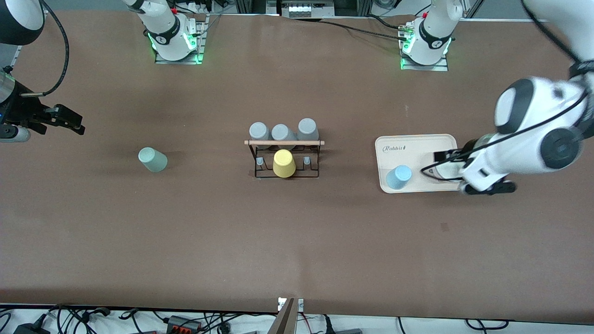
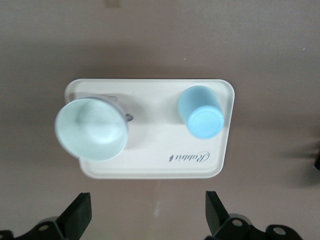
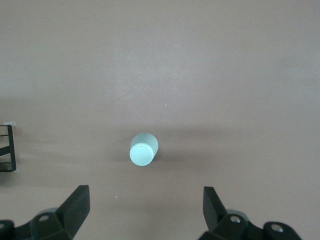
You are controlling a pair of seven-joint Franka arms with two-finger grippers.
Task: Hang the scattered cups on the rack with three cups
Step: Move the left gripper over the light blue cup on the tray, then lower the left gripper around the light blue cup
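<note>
Left pincer (image 2: 148,215), spread wide and empty, hangs over the cream tray (image 1: 429,141) holding the inverted light blue tumbler (image 1: 398,177), seemingly light, rigid, smooth plastic best pinched across its sidewalls.

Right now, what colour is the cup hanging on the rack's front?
Yellow cup on the rack, clearest in the front view.

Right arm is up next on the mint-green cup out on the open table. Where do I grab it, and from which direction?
The small pale mint-green handleless tumbler stands upside down on the brown table, closed base up, with nothing beside it. Coming straight down looks best, closing the right claw, now open, across the round side wall near the base. There is no handle, so any approach angle around it should work.
</note>
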